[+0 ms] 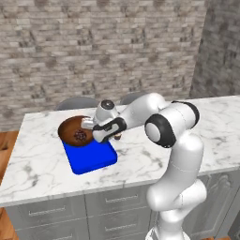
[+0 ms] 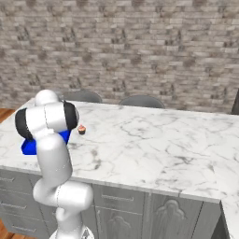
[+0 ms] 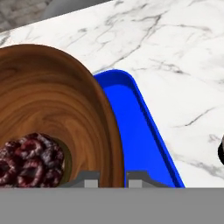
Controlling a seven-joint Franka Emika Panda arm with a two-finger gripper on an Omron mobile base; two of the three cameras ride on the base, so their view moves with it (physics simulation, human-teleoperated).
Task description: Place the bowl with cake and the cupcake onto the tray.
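Close under the hand camera, the gripper (image 3: 112, 178) sits astride the rim of the bowl (image 3: 48, 109), one fingertip inside the wall and one outside, so it appears to be pinching the rim, though the tips are cut off low in the frame and I cannot be fully sure they are pressing. Inside the bowl lies the dark cake piece (image 3: 30, 159).

From the left base view, the bowl (image 1: 75, 131) sits over the far end of the blue tray (image 1: 91, 157), partly overhanging that end; whether it is resting on the tray or held just above it is hard to tell. The tray's long axis runs from the bowl toward the near edge of the marble counter (image 1: 42, 164).

What the next move likely turns on is the cupcake (image 2: 81, 129). It stands on the counter just beside the tray's (image 2: 29, 147) right side, to the right of the gripper and near it, so a short sideways reach should serve once the bowl is let go.
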